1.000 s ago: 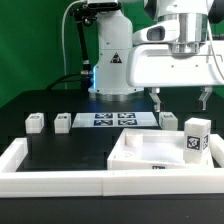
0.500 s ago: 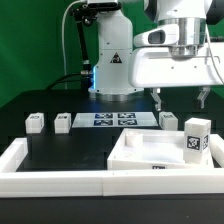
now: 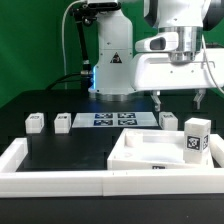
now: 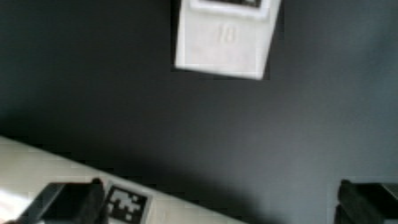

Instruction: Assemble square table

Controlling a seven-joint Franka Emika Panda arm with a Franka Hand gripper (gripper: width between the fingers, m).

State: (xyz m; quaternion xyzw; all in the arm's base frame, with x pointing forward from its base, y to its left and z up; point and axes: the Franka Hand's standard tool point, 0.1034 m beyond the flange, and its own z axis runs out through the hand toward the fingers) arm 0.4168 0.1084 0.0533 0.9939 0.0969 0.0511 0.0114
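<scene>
Rim bars (image 3: 55,185) are seen along the front edge and the exterior view's left edge of the black surface (image 3: 75,148); open room is found over its left half. At the back, a first leg (image 3: 35,122), a second leg (image 3: 62,121), the marker board (image 3: 112,120) and a third leg (image 3: 168,120) are lined up. The table top (image 3: 140,152) is laid at the right, a fourth leg (image 3: 195,137) upright at its corner. Above, the gripper (image 3: 180,100) is spread wide, nothing held.
</scene>
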